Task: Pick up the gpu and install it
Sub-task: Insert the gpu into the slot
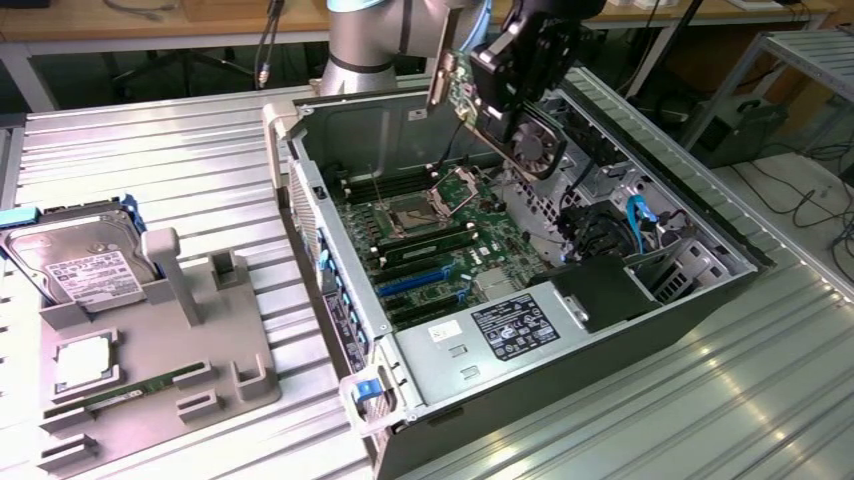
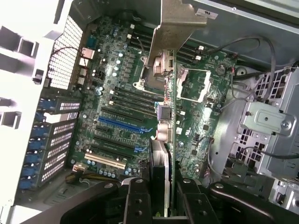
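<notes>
My gripper (image 1: 518, 100) hangs over the open computer case (image 1: 694, 215), shut on the gpu (image 1: 534, 142). The card is tilted, its round black fan facing the exterior camera and its pale metal bracket (image 1: 438, 88) at the upper end. In the wrist view the gpu (image 2: 166, 140) runs edge-on away from my gripper (image 2: 163, 201), with a dark finger (image 2: 138, 200) on each side and the bracket (image 2: 176, 23) at the far end. It floats above the green motherboard (image 2: 121, 84), clear of the blue slots (image 2: 119, 123).
On the exterior view's left, a grey fixture (image 1: 160, 350) holds a silver hard drive (image 1: 87, 265) and a green memory stick (image 1: 134, 390). Inside the case sit the CPU socket (image 1: 416, 215), a power supply (image 1: 514, 325) and cables (image 1: 638, 225). The ribbed metal table (image 1: 160, 160) surrounds everything.
</notes>
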`<action>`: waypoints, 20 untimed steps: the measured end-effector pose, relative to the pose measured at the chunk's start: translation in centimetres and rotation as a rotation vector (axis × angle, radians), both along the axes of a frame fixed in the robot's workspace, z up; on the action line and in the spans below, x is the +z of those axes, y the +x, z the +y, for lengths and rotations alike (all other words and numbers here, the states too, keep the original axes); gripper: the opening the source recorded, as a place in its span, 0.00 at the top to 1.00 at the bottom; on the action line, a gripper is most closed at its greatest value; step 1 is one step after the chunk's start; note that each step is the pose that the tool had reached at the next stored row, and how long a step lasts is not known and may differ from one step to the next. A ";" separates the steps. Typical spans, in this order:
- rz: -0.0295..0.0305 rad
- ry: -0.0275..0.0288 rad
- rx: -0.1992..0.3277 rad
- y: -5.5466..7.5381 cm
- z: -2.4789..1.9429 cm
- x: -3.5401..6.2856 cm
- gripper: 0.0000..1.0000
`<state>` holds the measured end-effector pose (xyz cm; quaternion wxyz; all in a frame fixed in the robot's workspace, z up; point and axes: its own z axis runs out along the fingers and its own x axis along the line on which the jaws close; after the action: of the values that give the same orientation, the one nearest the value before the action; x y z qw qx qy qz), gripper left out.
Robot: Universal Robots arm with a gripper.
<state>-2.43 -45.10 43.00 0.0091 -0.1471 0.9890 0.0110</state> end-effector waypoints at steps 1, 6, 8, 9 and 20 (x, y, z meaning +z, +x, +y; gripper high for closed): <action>0.0000 0.0000 0.007 0.0 0.00 0.00 0.73; 0.0000 0.0000 0.043 0.0 0.00 0.00 0.73; 0.0000 0.0000 0.056 0.0 0.00 0.00 0.73; 0.0000 0.0000 0.063 0.0 0.00 0.00 0.73; 0.0000 0.0000 0.147 0.0 0.00 0.00 0.73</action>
<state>-2.43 -45.10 43.00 0.0082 -0.2193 0.9755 0.0117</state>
